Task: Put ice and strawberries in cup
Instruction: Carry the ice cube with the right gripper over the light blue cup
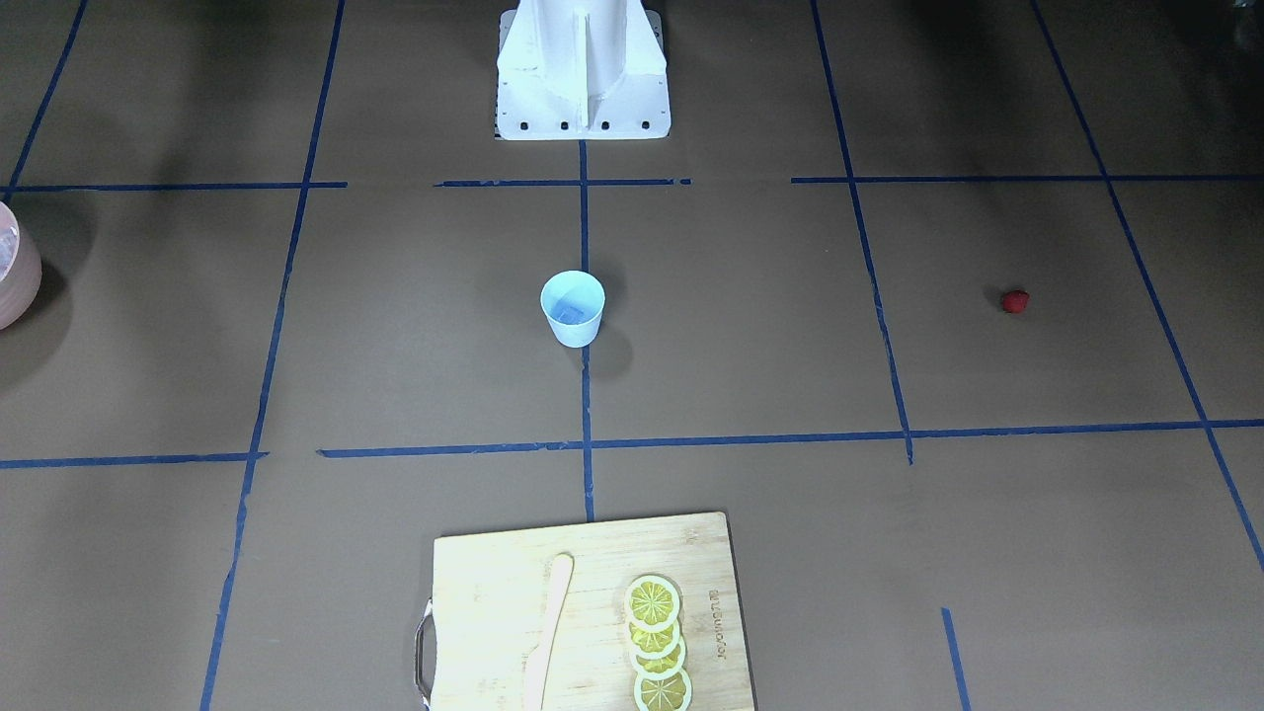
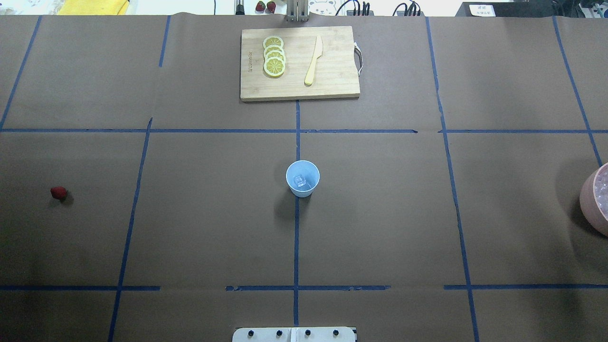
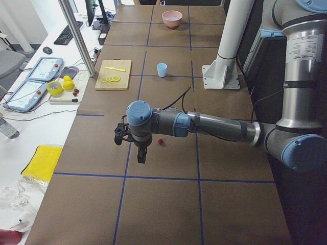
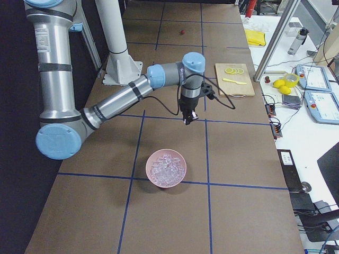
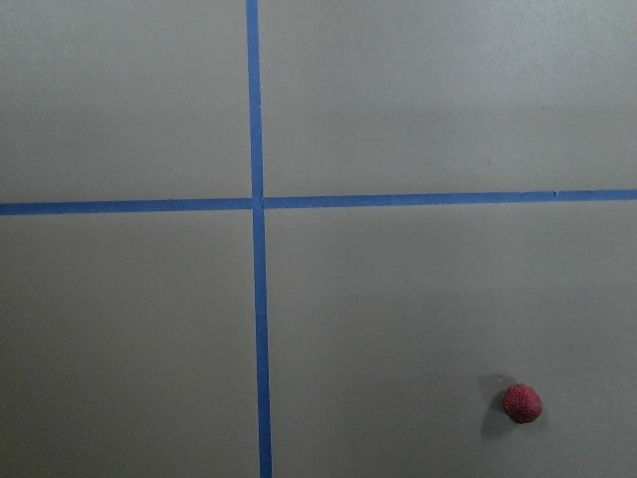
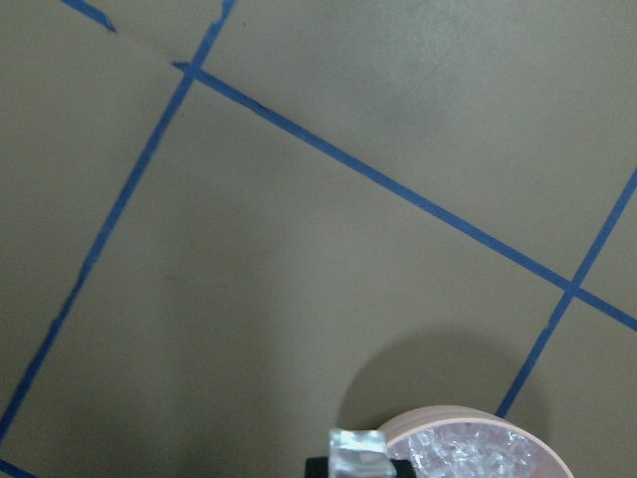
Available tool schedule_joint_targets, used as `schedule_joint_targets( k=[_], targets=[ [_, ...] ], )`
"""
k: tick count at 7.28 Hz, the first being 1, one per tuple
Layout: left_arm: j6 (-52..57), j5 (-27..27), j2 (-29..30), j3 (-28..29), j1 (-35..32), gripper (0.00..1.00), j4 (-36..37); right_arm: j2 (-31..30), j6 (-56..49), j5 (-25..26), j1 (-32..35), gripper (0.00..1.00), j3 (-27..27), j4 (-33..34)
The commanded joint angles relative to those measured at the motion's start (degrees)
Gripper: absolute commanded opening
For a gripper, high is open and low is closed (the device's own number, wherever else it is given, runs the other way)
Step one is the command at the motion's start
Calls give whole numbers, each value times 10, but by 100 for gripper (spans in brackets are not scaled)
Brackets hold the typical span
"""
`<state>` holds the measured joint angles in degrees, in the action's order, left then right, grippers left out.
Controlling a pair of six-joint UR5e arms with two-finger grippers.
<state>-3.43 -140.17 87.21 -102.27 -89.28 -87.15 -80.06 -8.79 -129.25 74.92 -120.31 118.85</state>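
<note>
right hand (image 4: 187, 120) clamps an ice cube (image 6: 358, 450) by the bowl (image 4: 149, 165), well apart from the cup (image 2: 302, 178). the strawberry (image 2: 58, 192) lies on the cup's far side, near the left hand (image 3: 141, 157); whether that hand is apart or together i cannot tell.

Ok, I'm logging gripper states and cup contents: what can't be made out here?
Left gripper: open or shut unknown; only the left side view shows it.
Right gripper: mostly cut off by the right wrist view's bottom edge, at the ice cube.
Cup: ice count inside too small overhead.
</note>
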Motion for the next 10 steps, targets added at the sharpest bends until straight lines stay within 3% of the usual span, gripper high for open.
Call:
schedule_joint_targets(
  k=[1,3,4,6,8,10],
  targets=[
    [0,1,1,4,1,100,-2,146,144,-18,-70,0,21,69],
    [0,1,1,5,1,100,-2,229,350,-14,-173,0,43,41],
    [1,1,1,7,1,100,-2,261,448,0,-228,0,65,-7],
    [1,1,1,8,1,100,-2,299,548,82,-329,0,94,-56],
    [1,1,2,10,1,100,-2,375,641,158,-409,0,191,-104],
    [2,1,2,12,1,100,-2,409,659,175,-430,0,262,-138]
  ],
)
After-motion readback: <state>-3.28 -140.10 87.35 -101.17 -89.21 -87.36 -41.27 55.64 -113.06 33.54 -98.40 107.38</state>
